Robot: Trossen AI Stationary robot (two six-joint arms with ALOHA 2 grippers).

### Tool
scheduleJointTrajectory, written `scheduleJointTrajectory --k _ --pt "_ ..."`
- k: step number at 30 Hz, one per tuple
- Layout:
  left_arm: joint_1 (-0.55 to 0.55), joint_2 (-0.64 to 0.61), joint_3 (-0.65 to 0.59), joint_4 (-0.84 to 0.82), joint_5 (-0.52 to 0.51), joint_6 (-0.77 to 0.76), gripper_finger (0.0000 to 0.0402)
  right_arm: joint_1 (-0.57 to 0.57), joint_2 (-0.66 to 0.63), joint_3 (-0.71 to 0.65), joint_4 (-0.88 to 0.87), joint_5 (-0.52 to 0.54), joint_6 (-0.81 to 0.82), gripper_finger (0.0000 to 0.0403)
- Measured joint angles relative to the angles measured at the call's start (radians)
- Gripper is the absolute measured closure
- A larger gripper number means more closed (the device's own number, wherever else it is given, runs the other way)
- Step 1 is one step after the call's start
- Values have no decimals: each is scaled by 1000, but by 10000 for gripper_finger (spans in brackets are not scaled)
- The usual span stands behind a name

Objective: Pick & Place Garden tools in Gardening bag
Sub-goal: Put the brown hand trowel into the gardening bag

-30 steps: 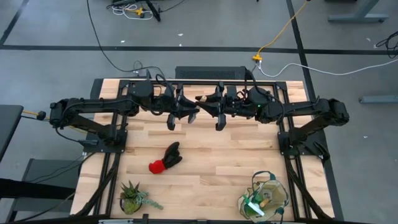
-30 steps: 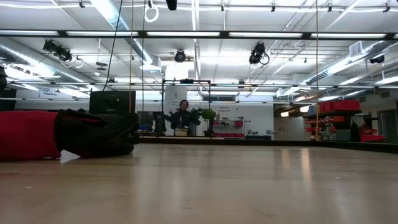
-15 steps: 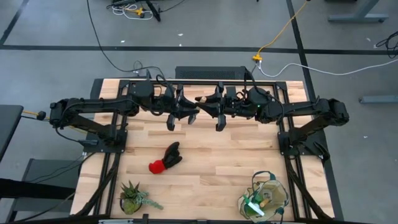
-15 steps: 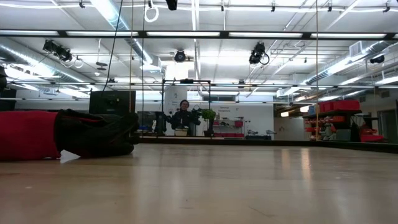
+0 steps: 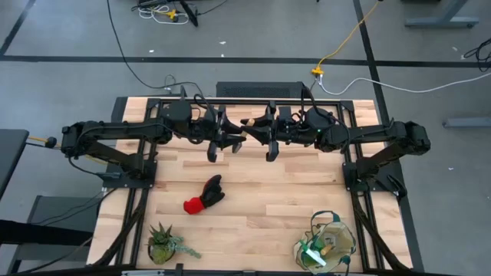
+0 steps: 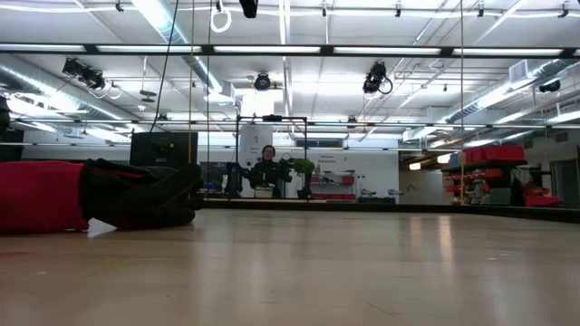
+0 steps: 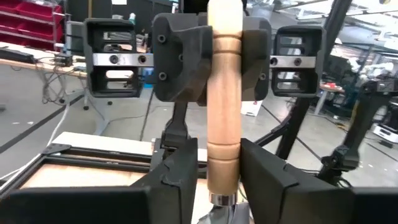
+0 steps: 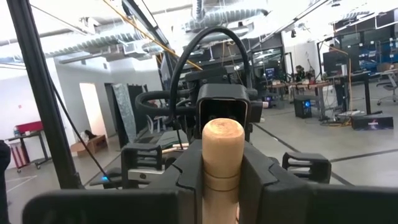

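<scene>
A wooden-handled tool (image 5: 248, 124) hangs high over the table's far middle, where both arms meet. My right gripper (image 8: 222, 180) is shut on its handle (image 7: 224, 106). My left gripper (image 7: 219, 183) is open. Its fingers stand on either side of the handle's lower part, just above the metal collar (image 7: 222, 200), and a gap shows on one side. The red-and-black gloves (image 5: 204, 196) lie on the table's middle. The beige gardening bag (image 5: 328, 244) stands at the near right with a bright green piece (image 5: 310, 254) inside. My right gripper pinches the wooden handle between its two fingers, close below its rounded free end (image 8: 222, 163). The fingers come about level from the table's right and lie across the handle. The tool is lifted clear of the table.
A small spiky potted plant (image 5: 164, 244) stands at the near left corner. In the low view the gloves (image 6: 100, 195) lie at the left, with bare wooden tabletop (image 6: 362, 272) beside them. Dark frame rails (image 5: 146, 192) run along both sides of the table.
</scene>
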Motion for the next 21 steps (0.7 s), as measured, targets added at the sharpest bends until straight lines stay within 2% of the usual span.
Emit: scheduleJointTrajectory --k 5,10,14,21 --pt "0 -1 0 -29 -57 17 233 -1 0 0 -8 7 -1 344" --pt "1 -8 0 -45 -47 20 193 0 0 0 -11 -1 -2 344" --pt "2 -38 -1 -89 -61 22 188 0 -10 0 -19 -2 -21 344" --pt "17 -100 0 -142 -85 24 204 0 -43 1 -77 -12 -70 344"
